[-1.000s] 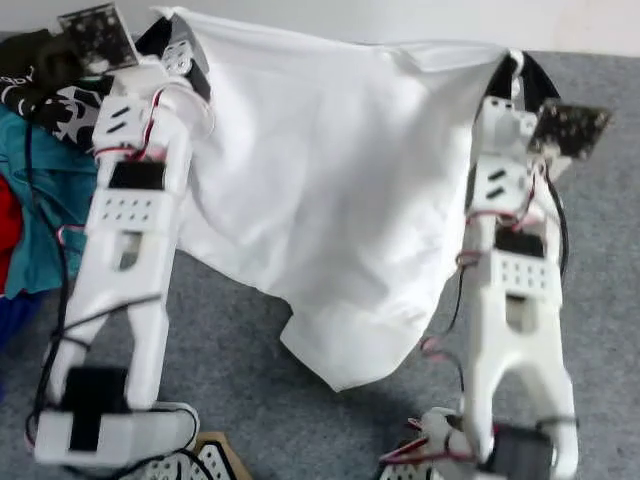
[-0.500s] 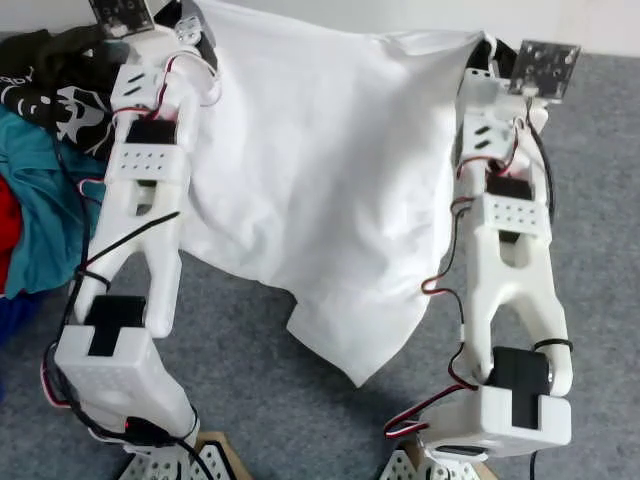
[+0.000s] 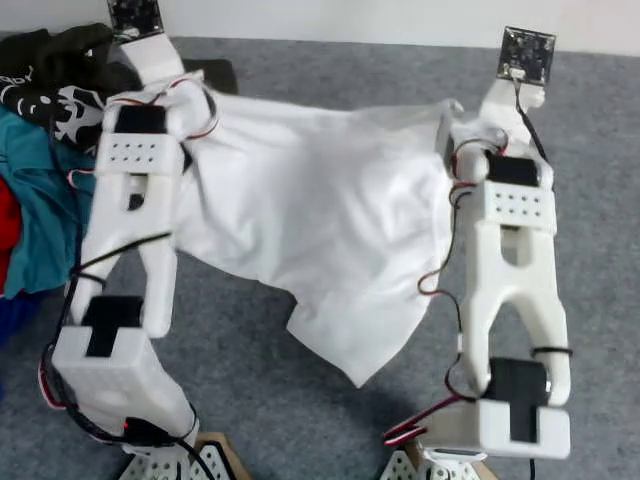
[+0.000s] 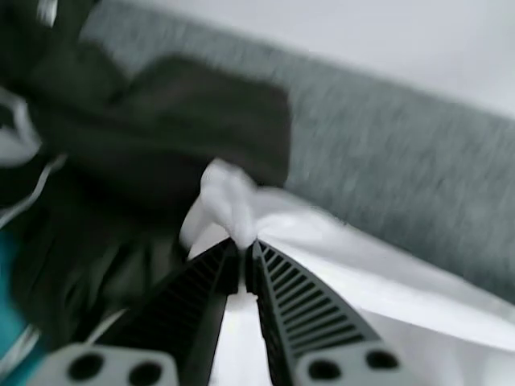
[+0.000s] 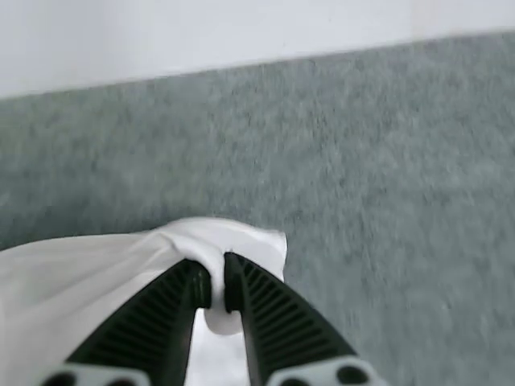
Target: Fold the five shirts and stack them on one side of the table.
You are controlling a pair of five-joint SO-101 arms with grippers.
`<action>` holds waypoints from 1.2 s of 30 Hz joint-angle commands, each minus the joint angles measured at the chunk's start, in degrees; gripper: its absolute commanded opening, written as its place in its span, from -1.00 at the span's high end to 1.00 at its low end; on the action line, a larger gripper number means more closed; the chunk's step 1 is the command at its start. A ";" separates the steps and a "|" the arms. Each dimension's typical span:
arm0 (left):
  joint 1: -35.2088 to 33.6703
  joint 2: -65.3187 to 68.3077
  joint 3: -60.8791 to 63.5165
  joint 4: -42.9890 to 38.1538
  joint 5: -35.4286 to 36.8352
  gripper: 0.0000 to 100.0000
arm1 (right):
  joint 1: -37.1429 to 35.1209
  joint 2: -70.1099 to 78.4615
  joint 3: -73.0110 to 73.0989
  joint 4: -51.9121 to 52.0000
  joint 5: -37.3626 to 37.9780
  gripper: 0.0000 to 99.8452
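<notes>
A white shirt (image 3: pixel 320 220) hangs stretched between my two arms over the grey table, its lower part trailing to a point near the front. My left gripper (image 4: pixel 241 257) is shut on one far corner of the white shirt (image 4: pixel 233 201), next to the dark pile. My right gripper (image 5: pixel 211 283) is shut on the other far corner of the white shirt (image 5: pixel 217 241), low over the grey surface. In the high view the left arm (image 3: pixel 140 170) and right arm (image 3: pixel 505 210) reach toward the far edge, hiding both pinched corners.
A heap of other shirts lies at the left edge: a black printed one (image 3: pixel 50 80), a teal one (image 3: pixel 35 200) and a red one (image 3: pixel 8 225). Bare grey tabletop (image 3: pixel 600 200) lies to the right and at the far side. A pale wall borders the far edge.
Both arms have come down, carrying the shirt's top edge with them. The shirt has dropped lower and sags more between the grippers.
</notes>
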State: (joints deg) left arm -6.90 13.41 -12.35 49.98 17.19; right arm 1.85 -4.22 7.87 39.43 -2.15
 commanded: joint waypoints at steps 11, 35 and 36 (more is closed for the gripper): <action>0.40 -16.66 18.24 18.20 -0.62 0.99 | -5.76 -18.07 -2.07 32.22 5.10 0.99; -7.78 -35.38 59.38 -8.70 -7.74 0.98 | -9.63 -70.99 55.25 28.35 12.84 0.99; -7.52 -35.38 59.91 -9.67 -7.56 0.98 | -9.89 -72.48 55.78 28.44 16.09 0.97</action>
State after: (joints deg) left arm -14.64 -19.30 45.93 44.53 9.80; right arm -7.47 -69.89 59.38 70.64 7.52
